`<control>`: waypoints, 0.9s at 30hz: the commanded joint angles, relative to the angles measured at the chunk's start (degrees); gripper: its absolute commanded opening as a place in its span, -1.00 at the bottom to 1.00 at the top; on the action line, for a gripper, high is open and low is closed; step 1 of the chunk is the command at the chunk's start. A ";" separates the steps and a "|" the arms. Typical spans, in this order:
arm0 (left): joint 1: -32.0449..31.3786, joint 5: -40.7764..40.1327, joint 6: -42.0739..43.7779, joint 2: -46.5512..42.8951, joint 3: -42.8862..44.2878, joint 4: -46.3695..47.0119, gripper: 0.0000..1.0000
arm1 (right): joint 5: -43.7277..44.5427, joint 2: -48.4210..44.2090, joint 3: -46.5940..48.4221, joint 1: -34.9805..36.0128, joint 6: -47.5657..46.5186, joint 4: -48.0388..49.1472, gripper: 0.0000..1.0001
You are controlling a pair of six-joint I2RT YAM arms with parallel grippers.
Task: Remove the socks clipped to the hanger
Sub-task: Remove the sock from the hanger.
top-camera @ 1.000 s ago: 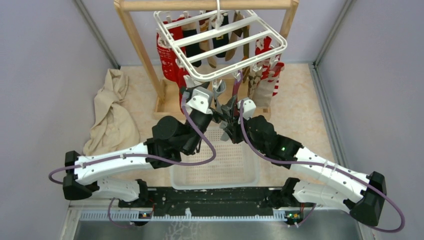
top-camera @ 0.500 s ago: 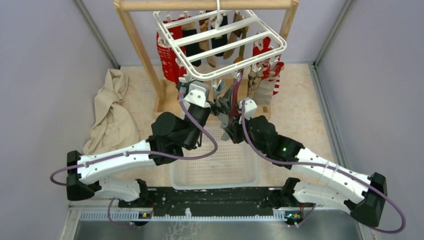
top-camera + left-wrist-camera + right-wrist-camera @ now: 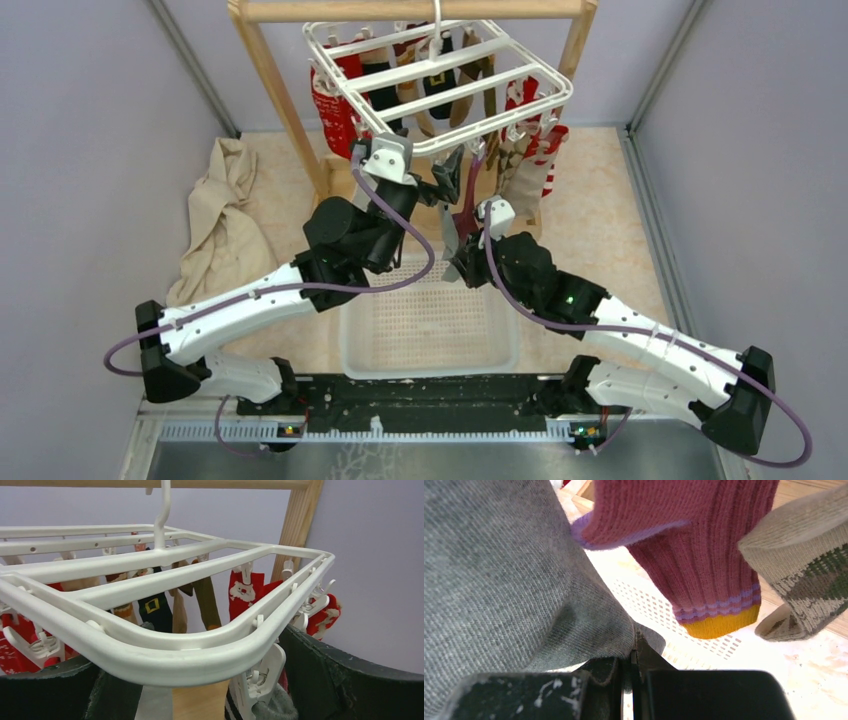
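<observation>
My right tool [image 3: 631, 680] was clamped on what seemed a grey sock [image 3: 499, 580], my left tool [image 3: 200, 695] spread wide at the hanger [image 3: 165, 655].

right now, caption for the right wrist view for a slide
Shut right gripper pinching a grey sock beside a hanging magenta sock.

Left claw [image 3: 440, 183] higher, nearer hanger [image 3: 452, 68]

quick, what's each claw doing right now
left claw: open, around the rim of the hanger, holding nothing
right claw: closed on the grey sock
</observation>
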 commanded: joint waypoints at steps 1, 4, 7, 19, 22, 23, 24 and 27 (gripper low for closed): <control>0.13 2.49 -1.09 1.65 3.02 -0.98 0.97 | 0.12 -1.16 0.18 0.79 0.11 2.21 -1.00; 0.14 2.39 -1.90 1.45 2.65 -1.22 0.92 | 0.08 -1.14 0.05 0.79 0.10 2.15 -1.00; 0.12 2.63 -2.82 0.79 2.17 -1.52 0.79 | -0.07 -1.14 -0.20 0.79 0.14 2.35 -1.00; 0.12 3.08 -4.41 -1.38 1.07 -1.71 0.34 | -0.75 -0.72 -1.78 0.79 0.73 3.21 -1.00; 0.12 3.49 -4.67 -1.42 1.08 -2.05 0.19 | -0.88 -0.72 -2.21 0.79 0.86 3.36 -1.00; 0.12 3.48 -4.72 -1.52 0.99 -2.18 0.15 | -0.93 -0.71 -2.34 0.79 0.89 3.42 -1.00; 0.12 3.52 -4.88 -1.50 0.96 -2.42 0.10 | -0.97 -0.80 -2.51 0.79 0.93 3.53 -1.00; 0.12 3.35 -5.18 -1.81 0.60 -2.80 -0.12 | -1.02 -0.76 -2.84 0.78 1.07 3.59 -1.00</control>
